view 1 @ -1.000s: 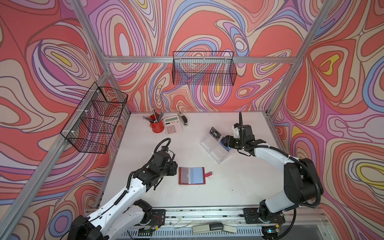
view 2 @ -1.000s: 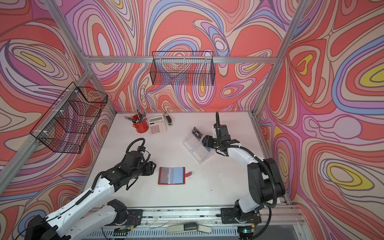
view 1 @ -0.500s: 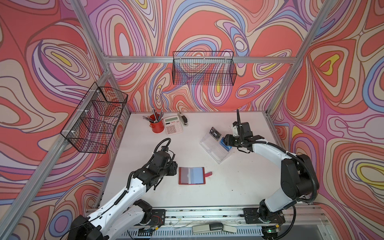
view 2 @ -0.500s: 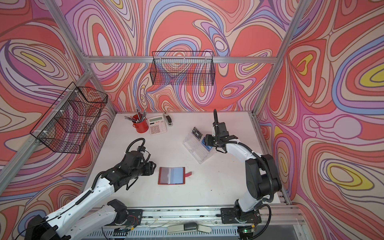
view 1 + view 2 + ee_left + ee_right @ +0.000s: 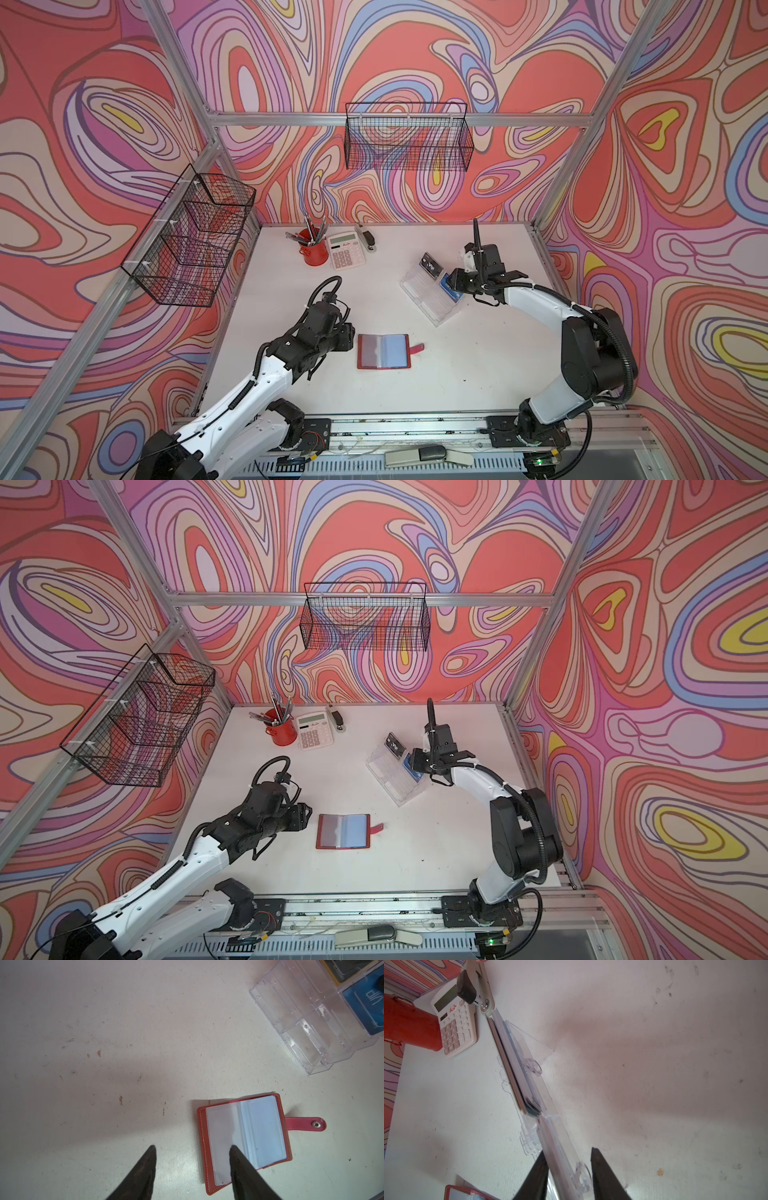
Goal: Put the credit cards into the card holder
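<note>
The card holder (image 5: 384,351) lies open and flat near the middle of the table (image 5: 469,374), its strap pointing to 3 o'clock. The left gripper (image 5: 192,1148) hangs at its 9 o'clock edge with its 2 fingers spread. 1 fingertip (image 5: 233,1153) is over the left sleeve; it does not touch. At 1 o'clock from the card holder sits the clear stand (image 5: 428,295), holding a black card (image 5: 431,264) and a blue card (image 5: 452,291) in its back tier. The right gripper (image 5: 568,1150) straddles the stand's edge at the blue card, fingers partly shut, closed on them.
</note>
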